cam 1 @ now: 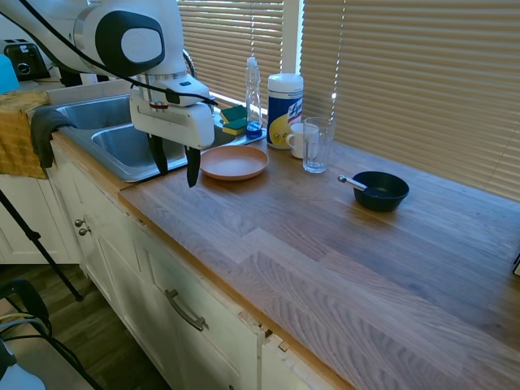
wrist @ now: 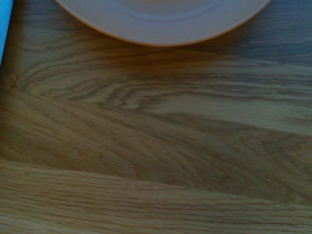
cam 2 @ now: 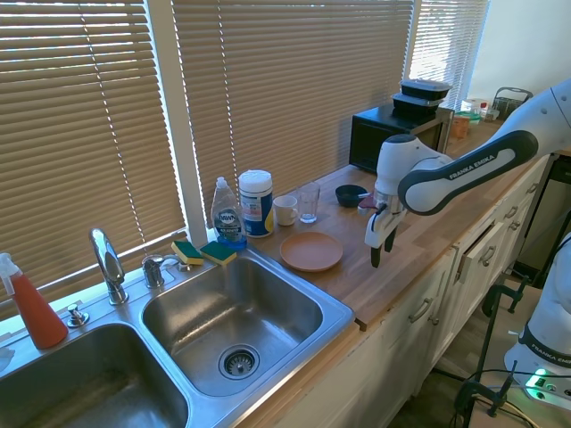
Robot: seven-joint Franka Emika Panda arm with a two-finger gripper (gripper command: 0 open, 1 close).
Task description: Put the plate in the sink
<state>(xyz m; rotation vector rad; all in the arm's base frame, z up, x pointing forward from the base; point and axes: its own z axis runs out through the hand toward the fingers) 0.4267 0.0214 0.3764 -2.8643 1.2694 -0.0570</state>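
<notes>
The salmon-pink plate [cam 1: 234,162] [cam 2: 310,251] lies flat on the wooden counter, just beside the sink's right rim. Part of the plate [wrist: 163,19] shows in the wrist view over bare wood. My gripper [cam 1: 175,166] [cam 2: 382,242] hangs open above the counter, a short way from the plate toward the counter's front edge, with nothing between its dark fingers. The stainless steel sink [cam 1: 122,150] [cam 2: 294,308] has two basins, and a chrome faucet [cam 2: 107,263] stands behind them.
A black bowl with a spoon [cam 1: 379,190], a clear glass [cam 1: 317,145], a white mug [cam 1: 300,139], a wipes canister [cam 1: 284,99] and a soap bottle [cam 1: 253,96] stand behind the plate. Sponges [cam 2: 203,251] sit at the sink's back rim. A yellow cloth [cam 1: 20,134] drapes left.
</notes>
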